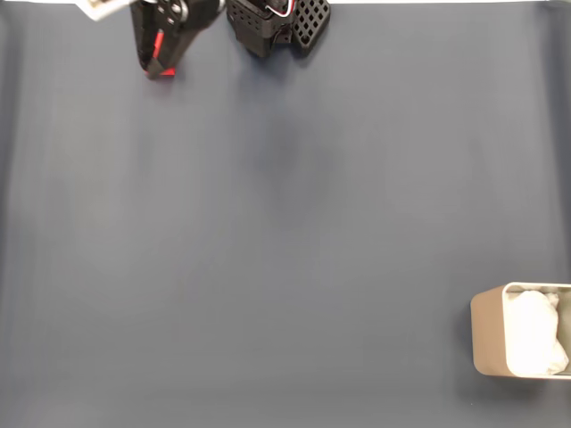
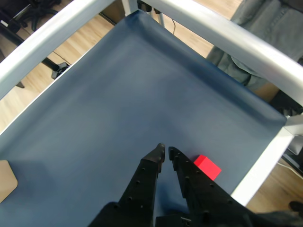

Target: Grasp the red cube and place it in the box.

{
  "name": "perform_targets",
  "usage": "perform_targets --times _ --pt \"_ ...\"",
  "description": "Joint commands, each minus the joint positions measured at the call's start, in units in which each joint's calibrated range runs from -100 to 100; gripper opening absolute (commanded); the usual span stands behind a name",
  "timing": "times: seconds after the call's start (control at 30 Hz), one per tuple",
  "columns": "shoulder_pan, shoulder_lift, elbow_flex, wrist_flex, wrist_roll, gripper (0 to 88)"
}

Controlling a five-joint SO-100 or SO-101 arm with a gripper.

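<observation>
Right now your gripper (image 2: 166,152) has its two black fingers drawn almost together, with only a thin slit between the tips and nothing held between them. In the wrist view the fingers come up from the bottom edge and point toward the far corner of the desk (image 2: 118,109), which is covered in a dark blue mat.

Look just to the right of the right-hand finger in that view: the red cube (image 2: 207,167) sits on the mat beside it, outside the jaws, close to the desk's right edge and its white frame rail (image 2: 258,168). You cannot tell from this angle whether the finger touches the cube.

In the fixed view your gripper (image 1: 159,64) is at the top edge of the desk (image 1: 268,250), toward the top left corner, and a sliver of the red cube (image 1: 166,72) shows at its tip. The arm's black base (image 1: 272,25) stands just to the right of it along the same top edge.

The box (image 1: 487,333), beige with white lining inside, stands in the bottom right corner of the desk in the fixed view, well apart from the cube. A beige corner of it (image 2: 6,180) shows at the left edge of the wrist view
</observation>
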State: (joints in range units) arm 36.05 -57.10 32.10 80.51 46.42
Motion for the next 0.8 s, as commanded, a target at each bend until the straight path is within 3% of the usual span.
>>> perform_targets --times 0.0,0.77 --pt "4.5 -1.0 0.1 0.5 0.1 0.0" --pt "25.0 -5.0 9.4 0.6 1.5 0.2"
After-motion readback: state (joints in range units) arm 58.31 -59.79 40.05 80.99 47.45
